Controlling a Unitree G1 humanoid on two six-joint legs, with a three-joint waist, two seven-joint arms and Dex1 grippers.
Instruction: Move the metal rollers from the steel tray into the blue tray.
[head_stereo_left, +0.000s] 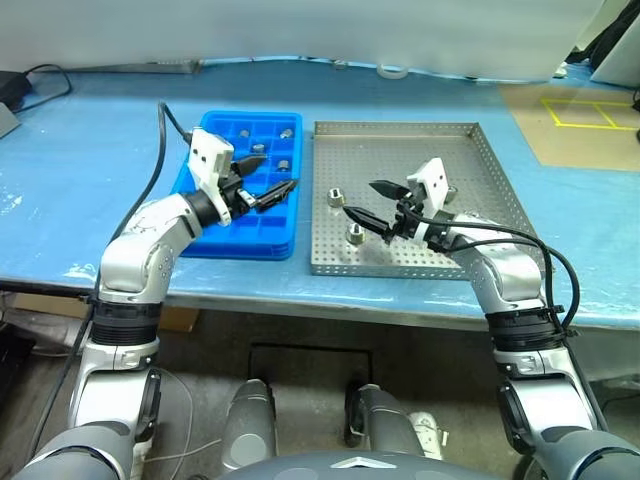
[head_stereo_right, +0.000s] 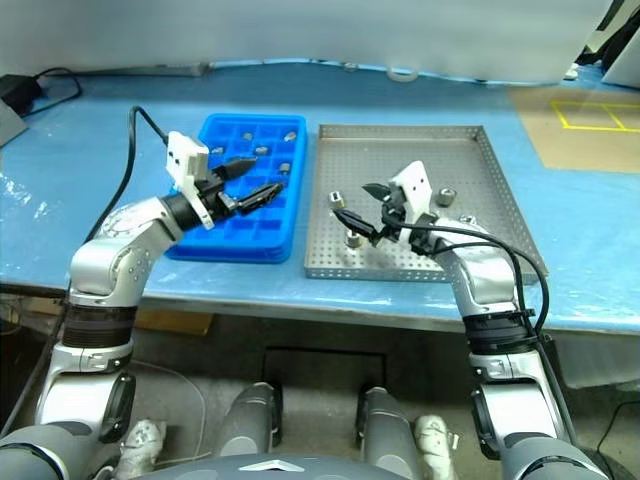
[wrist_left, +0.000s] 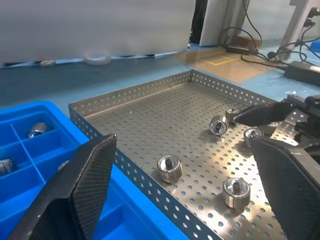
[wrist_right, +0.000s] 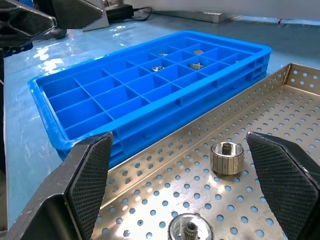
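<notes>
The steel tray (head_stereo_left: 400, 150) lies on the blue table, with the blue tray (head_stereo_left: 238, 247) right beside it on the left. Several metal rollers lie loose on the perforated floor, among them one (head_stereo_left: 336, 198) near the left wall, one (head_stereo_left: 355, 234) closer to the front, and one (head_stereo_left: 450, 193) behind my right hand. Several more rollers (head_stereo_left: 258, 148) sit in the blue tray's far compartments. My left gripper (head_stereo_left: 268, 181) hovers open and empty over the blue tray's right half. My right gripper (head_stereo_left: 364, 200) hangs open and empty over the steel tray, just right of the two near rollers (wrist_right: 227, 157).
A black cable (head_stereo_left: 160, 130) runs from my left wrist over the table left of the blue tray. A tape roll (head_stereo_left: 393, 71) lies at the back edge. A brown board with yellow lines (head_stereo_left: 580, 120) sits at the back right. The table's front edge runs just below both trays.
</notes>
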